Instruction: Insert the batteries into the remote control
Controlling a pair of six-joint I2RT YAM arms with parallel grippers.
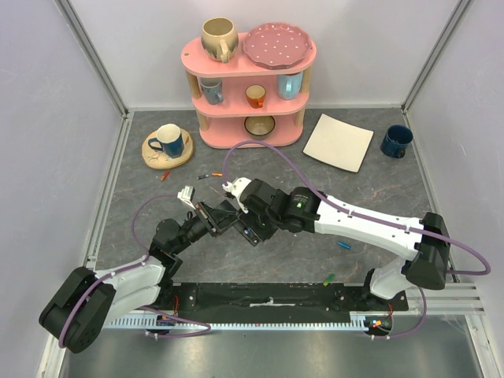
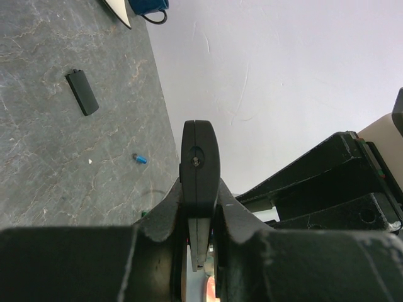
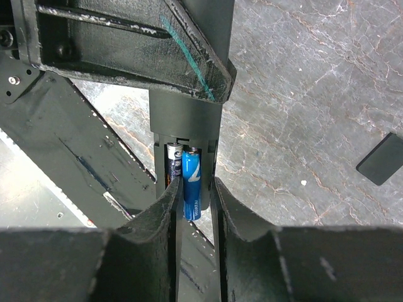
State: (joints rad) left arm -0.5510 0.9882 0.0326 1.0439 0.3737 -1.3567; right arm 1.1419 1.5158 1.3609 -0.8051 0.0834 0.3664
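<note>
Here's the remote control [image 3: 186,119], up off the counter [image 3: 302,94] and clamped in the left hand [image 2: 200,234], which is closed tight on its body. Its compartment faces the right wrist camera. One battery [image 3: 174,157] sits in the far slot, and a blue battery [image 3: 192,189] lies beside it in the near one. The right hand [image 3: 194,184] has a finger on each side of that blue cell, very close, and I can't tell whether it's pinching or only just beside it. So the step looks like seating the second cell. Next it needs pressing flat against its contacts, then a clean release and straight retreat. The battery cover [image 3: 381,160] lies on the counter nearby, with a spare blue cell [image 2: 140,159] beyond, and the cover probably goes on afterwards.
</note>
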